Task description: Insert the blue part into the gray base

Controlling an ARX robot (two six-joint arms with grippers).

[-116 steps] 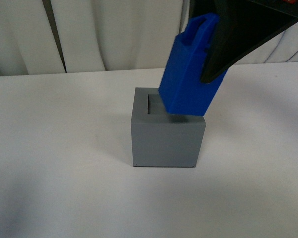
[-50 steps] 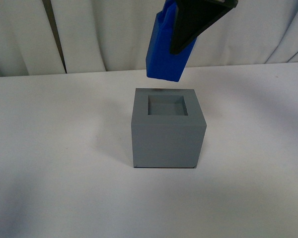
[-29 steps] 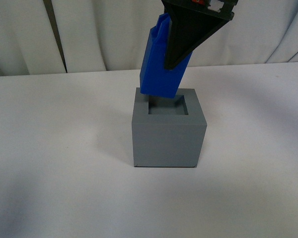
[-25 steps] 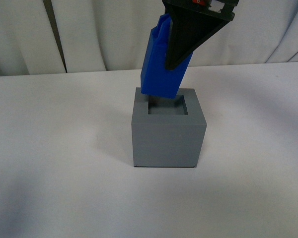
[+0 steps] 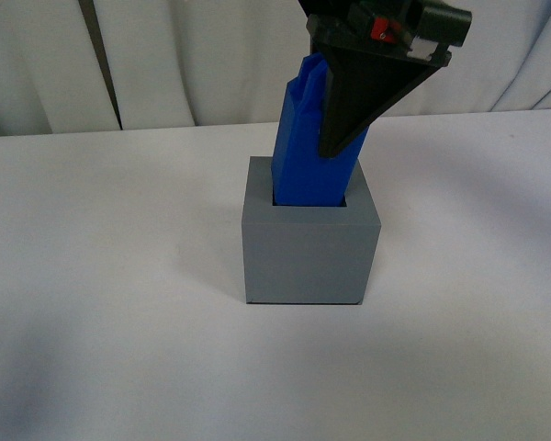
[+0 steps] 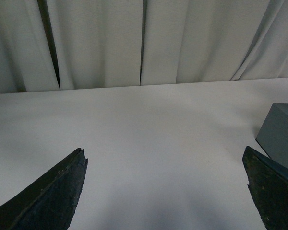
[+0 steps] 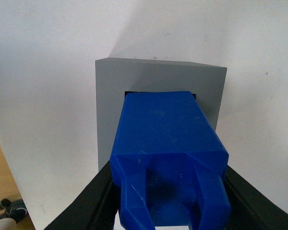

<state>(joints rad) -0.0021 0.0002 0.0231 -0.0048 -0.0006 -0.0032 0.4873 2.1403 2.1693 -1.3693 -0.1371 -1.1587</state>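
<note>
- Fingers (image 5: pixel 358 92) of the right gripper (image 5: pixel 323 138) are clamped on the blue part (image 5: pixel 310 161), directly above the gray base (image 5: pixel 310 253).
- The blue part's lower end is sunk into the gray base's recess, with the body leaning slightly.
- Only thin dark slits are left at the recess edges in the right wrist view.
- The left gripper (image 6: pixel 163 191) is spread wide and holds nothing, well apart from the gray base.
- Bare white table (image 5: pixel 119 276) is seen on every side of the gray base.

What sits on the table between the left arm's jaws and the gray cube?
Nothing. The left wrist view shows only bare white table between the left gripper and the gray base.
</note>
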